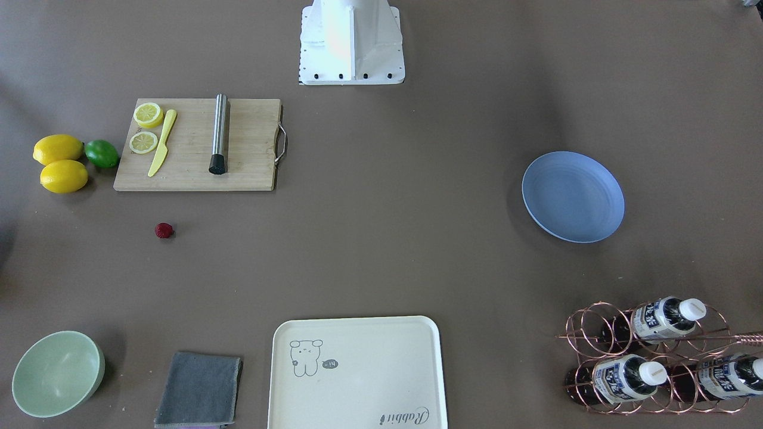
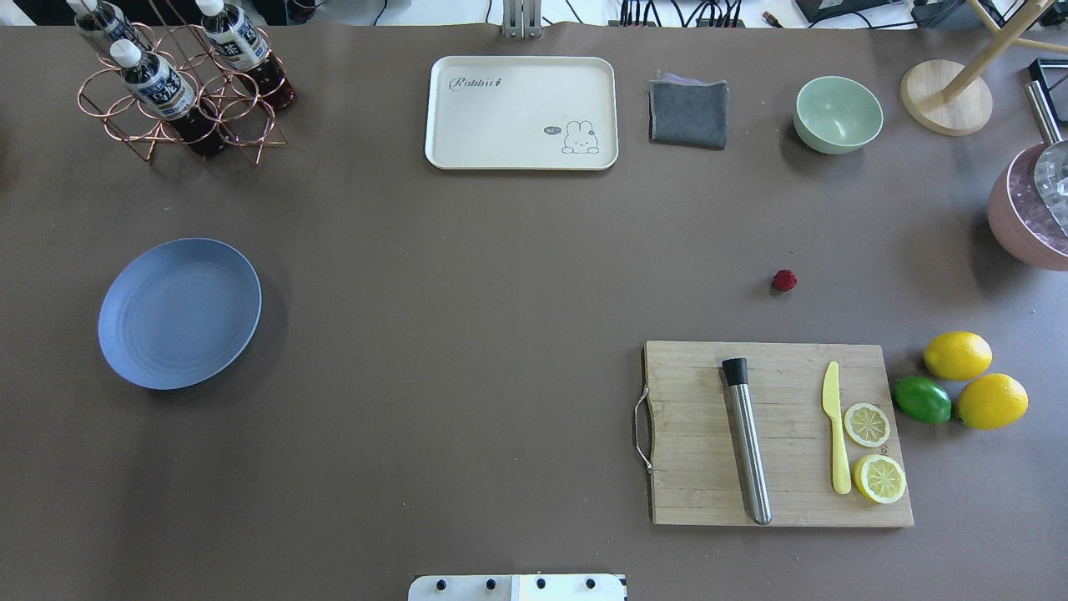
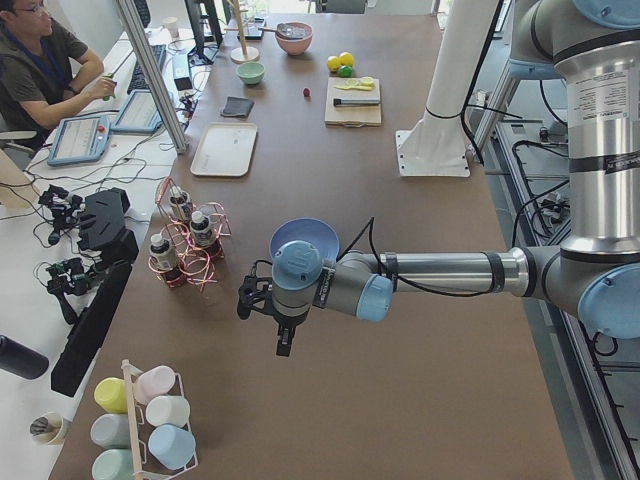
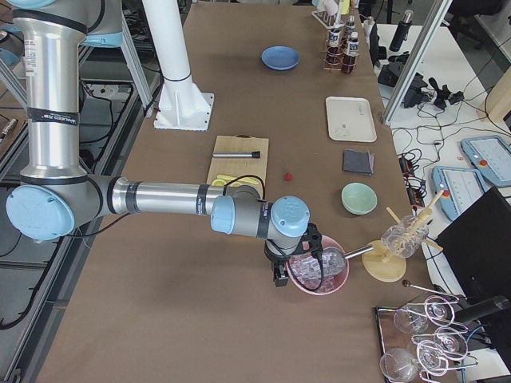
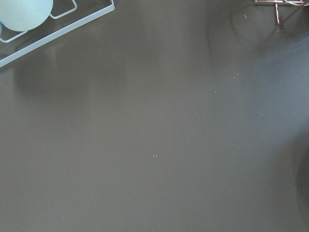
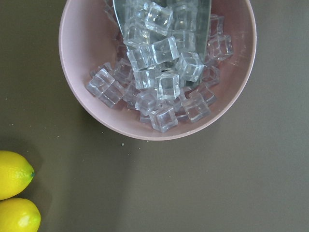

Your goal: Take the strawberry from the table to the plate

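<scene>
Strawberry (image 1: pixel 164 230) loose on table (image 1: pixel 381 238) near cutting board (image 1: pixel 197 145): centre right gripper (image 4: pixel 281 273) above, pinch lightly, carry to distant plate (image 1: pixel 572 196); jaw spread, left gripper (image 3: pixel 284 335) too, impossible to tell.

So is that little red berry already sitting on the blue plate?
No, the strawberry lies on the bare table near the wooden cutting board, far across from the empty plate.

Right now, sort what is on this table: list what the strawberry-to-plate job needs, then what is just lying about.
Job:
strawberry
plate
table

Lying about:
cutting board
lemons
lime
cream tray
grey cloth
green bowl
bottles
pink bowl of ice
</scene>
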Tool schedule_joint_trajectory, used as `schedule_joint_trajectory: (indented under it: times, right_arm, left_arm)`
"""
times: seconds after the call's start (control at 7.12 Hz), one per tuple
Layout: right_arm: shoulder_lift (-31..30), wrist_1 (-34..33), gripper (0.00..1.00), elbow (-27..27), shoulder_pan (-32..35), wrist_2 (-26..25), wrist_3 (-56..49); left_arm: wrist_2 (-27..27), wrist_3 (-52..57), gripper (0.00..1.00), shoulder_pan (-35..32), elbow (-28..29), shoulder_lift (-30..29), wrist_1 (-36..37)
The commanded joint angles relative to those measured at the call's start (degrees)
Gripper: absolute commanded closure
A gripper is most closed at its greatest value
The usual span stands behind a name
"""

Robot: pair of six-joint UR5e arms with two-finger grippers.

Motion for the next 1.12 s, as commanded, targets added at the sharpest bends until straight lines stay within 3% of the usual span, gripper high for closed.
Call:
schedule_joint_trajectory:
  times: [0.0, 0.98]
  right_arm:
    - [-0.1, 0.0, 0.0, 0.0, 0.0, 0.0, 0.1]
    - [-0.2, 0.0, 0.0, 0.0, 0.0, 0.1, -0.1]
  left_arm:
    - [-0.1, 0.0, 0.04, 0.1, 0.0, -0.1, 0.1]
    - [0.0, -0.1, 0.03, 0.1, 0.4, 2.7, -1.8]
